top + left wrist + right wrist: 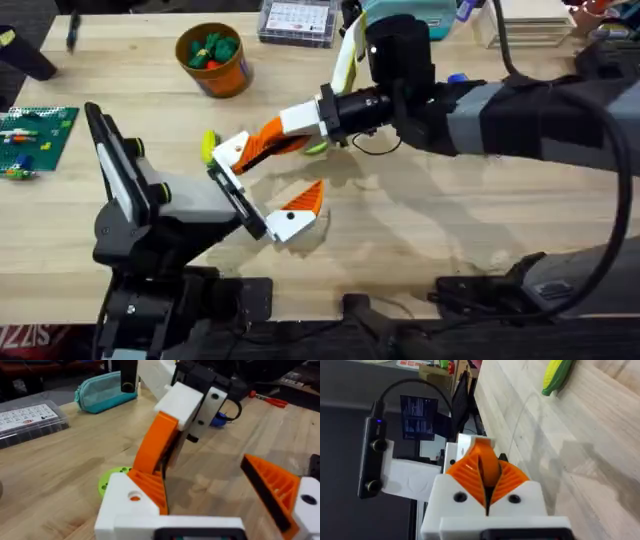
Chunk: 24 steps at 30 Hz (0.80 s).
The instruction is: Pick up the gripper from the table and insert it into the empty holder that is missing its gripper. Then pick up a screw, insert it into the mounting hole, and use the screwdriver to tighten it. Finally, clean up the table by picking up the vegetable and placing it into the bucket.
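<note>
The bucket point(214, 60) stands toward 11 o'clock on the counter point(420, 220), well apart from the work. Nearer the middle, the left end effector point(270, 182) is spread wide: its holder point(232, 160) is the bare white block, and the twin finger point(303, 203), tipped with an orange wedge, lies at about 4 o'clock from it. The gripper point(252, 152) is right at the holder's face, touching it, pinched between the pressed-together pads of the right end effector point(275, 138), which comes in from about 2 o'clock. It looks like a light, rigid plastic wedge (ribbed on its flanks, so probably less apt to twist or squirt out under a hard squeeze). I judge the flat sides the best place to hold it, leaving the dark base free to enter the socket. How deep it sits I cannot tell. The vegetable point(559, 375) lies on the counter beyond; it appears small, light and firm, best taken across its middle.
</note>
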### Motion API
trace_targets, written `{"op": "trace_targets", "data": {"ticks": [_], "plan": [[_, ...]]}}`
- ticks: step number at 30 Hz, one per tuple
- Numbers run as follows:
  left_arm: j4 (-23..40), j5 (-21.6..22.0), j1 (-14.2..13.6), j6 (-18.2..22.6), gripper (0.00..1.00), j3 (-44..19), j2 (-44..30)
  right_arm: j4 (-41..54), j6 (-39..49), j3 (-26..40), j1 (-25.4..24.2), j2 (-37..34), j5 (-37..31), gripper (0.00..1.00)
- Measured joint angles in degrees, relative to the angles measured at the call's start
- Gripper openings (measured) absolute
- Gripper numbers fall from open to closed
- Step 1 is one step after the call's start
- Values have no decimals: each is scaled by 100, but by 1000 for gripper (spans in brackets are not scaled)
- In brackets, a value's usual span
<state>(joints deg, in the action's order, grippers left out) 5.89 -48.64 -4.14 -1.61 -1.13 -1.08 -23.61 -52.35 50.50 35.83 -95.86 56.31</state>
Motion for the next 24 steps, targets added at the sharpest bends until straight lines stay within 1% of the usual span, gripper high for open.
{"op": "trace_targets", "data": {"ticks": [16,24], "plan": [[2,-113,0,28,995,0,2,69,-84,-49,-55,108,74,6],[14,-280,-40,59,995,0,1,523,0,-66,-55,319,-131,6]]}}
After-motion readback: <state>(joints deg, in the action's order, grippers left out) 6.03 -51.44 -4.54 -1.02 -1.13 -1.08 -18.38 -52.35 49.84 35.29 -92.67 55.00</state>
